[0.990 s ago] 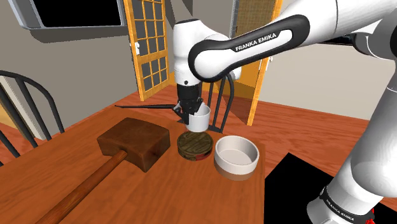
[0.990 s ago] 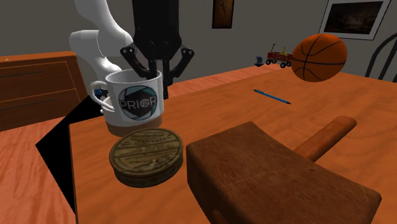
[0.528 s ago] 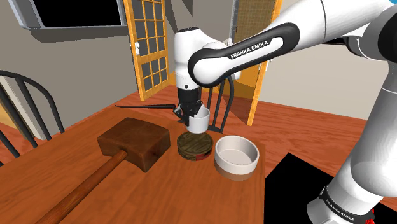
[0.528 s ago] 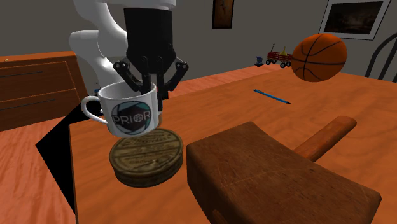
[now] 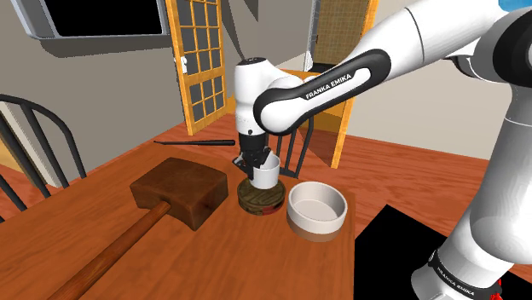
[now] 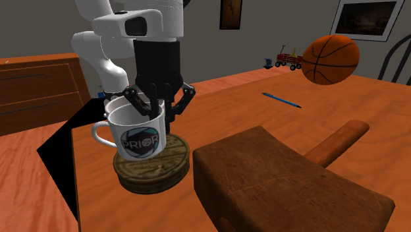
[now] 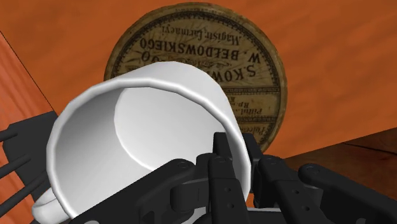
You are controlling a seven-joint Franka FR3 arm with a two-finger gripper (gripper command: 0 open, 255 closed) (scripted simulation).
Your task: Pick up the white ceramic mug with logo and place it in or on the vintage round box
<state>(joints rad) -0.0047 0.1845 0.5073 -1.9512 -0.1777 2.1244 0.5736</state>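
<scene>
Shoulder view: mug (image 5: 263, 174) lower over box (image 5: 259, 199).

Location type: room in a home.

Indicators:
- Wooden desk (image 5: 94, 200) with a spindle-back chair (image 5: 38, 136) beside it.
- Glass-paned doors (image 5: 200, 64) in yellow wood frames, over a wooden floor (image 5: 409, 149).
- Framed picture (image 6: 369, 20) on a grey wall.
- Wooden dresser (image 6: 39, 86).
- Basketball (image 6: 330, 59) and red toy wagon (image 6: 288, 59) in the background.
</scene>
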